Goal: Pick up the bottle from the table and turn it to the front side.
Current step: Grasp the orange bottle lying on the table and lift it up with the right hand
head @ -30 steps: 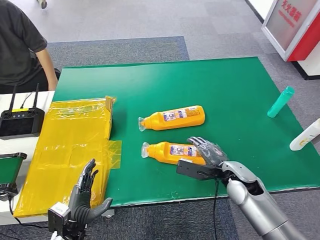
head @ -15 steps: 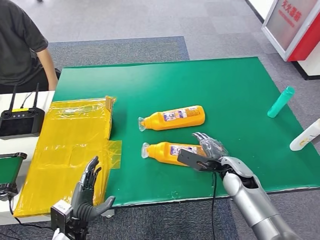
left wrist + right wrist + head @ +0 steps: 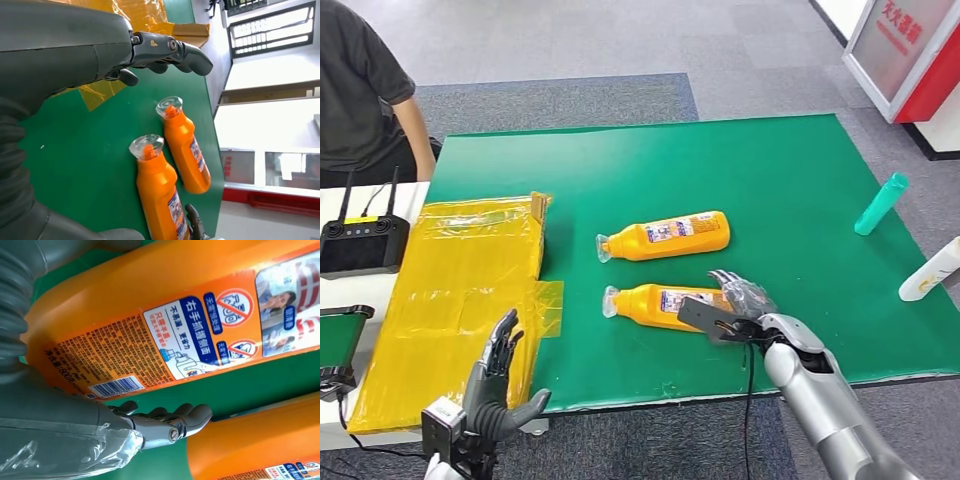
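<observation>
Two bottles; nearer bottle against right hand.

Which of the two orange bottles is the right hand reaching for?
The nearer orange bottle, at the table's front edge: the right hand is at its base. The farther orange bottle lies apart.

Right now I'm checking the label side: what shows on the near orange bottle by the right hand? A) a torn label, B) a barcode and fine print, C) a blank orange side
B: the right wrist view shows the near orange bottle with a barcode and fine print facing up, just beyond the right hand.
</observation>
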Robot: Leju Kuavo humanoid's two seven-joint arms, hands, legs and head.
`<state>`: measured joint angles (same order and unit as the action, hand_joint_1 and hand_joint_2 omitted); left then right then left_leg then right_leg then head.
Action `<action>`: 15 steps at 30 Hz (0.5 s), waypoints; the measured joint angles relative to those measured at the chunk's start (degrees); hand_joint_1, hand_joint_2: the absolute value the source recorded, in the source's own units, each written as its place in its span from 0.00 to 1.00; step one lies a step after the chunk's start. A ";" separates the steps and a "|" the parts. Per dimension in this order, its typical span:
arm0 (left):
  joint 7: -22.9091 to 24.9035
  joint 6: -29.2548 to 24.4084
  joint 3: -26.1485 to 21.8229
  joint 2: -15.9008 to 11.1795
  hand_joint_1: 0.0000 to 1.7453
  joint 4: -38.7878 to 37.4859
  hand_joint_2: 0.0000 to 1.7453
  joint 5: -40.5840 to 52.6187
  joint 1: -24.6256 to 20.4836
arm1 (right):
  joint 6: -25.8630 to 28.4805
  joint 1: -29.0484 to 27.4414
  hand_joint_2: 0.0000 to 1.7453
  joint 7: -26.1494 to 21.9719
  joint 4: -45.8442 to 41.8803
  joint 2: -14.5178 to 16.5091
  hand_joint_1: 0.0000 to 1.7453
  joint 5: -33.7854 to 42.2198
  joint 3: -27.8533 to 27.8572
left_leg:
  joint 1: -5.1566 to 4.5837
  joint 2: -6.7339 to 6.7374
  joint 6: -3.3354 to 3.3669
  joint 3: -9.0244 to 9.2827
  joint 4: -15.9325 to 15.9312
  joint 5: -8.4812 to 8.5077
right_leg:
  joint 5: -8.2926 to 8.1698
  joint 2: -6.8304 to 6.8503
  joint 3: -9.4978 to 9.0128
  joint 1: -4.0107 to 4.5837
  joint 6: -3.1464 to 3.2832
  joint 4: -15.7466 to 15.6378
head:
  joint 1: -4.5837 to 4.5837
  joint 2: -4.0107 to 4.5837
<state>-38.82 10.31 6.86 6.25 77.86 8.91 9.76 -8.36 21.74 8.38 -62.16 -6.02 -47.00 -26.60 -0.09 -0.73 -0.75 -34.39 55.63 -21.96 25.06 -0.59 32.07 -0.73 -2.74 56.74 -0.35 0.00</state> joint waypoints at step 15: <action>0.00 -0.77 0.18 -0.35 0.00 -0.03 1.00 -0.34 -0.09 | -0.04 0.35 1.00 -1.51 1.11 0.65 1.00 -0.57 1.28 | 0.00 0.00 0.00 0.02 0.00 0.01 | -0.01 0.00 -0.01 0.00 0.00 0.00 | 0.01 0.00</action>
<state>-38.82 9.54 7.04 5.90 77.83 8.57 9.68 -8.40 22.09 6.86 -61.05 -5.37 -47.58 -25.32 -0.09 -0.73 -0.75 -34.36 55.63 -21.94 25.05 -0.59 32.05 -0.73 -2.74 56.74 -0.34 0.00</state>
